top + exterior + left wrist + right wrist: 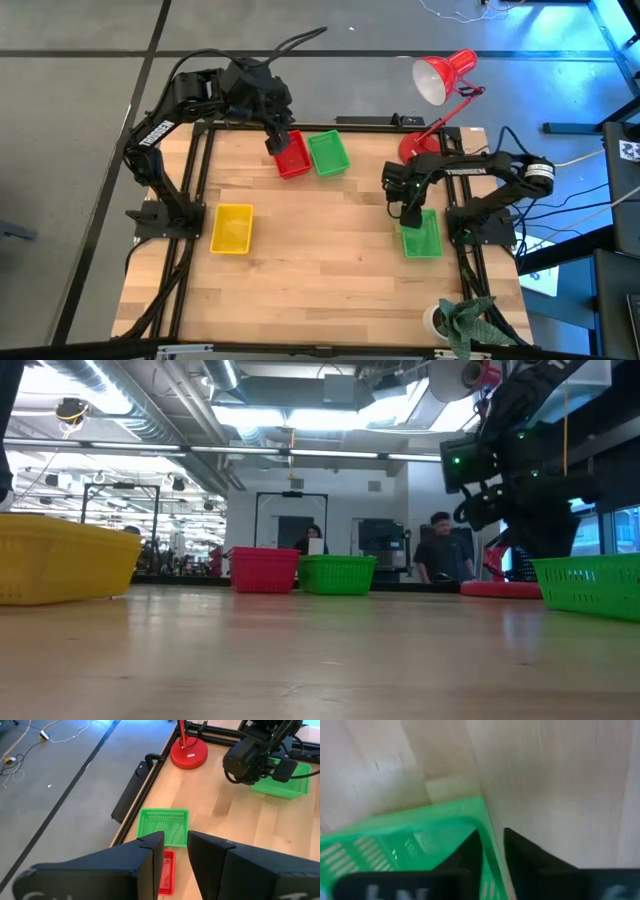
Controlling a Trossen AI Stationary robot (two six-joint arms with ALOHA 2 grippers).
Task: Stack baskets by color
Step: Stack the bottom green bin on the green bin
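Note:
A red basket (293, 157) and a green basket (328, 153) stand side by side on their bottoms at the table's far middle. A yellow basket (232, 228) sits on the left. A second green basket (422, 237) rests flat on the right. My left gripper (175, 837) hovers open, high above the red basket (169, 870), with nothing between its fingers. My right gripper (493, 832) points down at the second green basket's far left corner (481, 802). It is open, with one finger inside the wall and one outside. My right gripper stands from above astride one wall (489, 845) of the right-hand green basket, close to a corner. A strip of bare table shows between the wall and the outer finger (530, 862). Whether the inner finger (465, 857) touches the wall, I cannot tell. The basket sits flat on the table.
A red desk lamp stands with its round base (412, 148) at the far right, close behind my right arm. A potted plant (465, 322) sits at the near right corner. Black frame rails (195, 190) run along the table's sides. People (438, 555) show in the room beyond.

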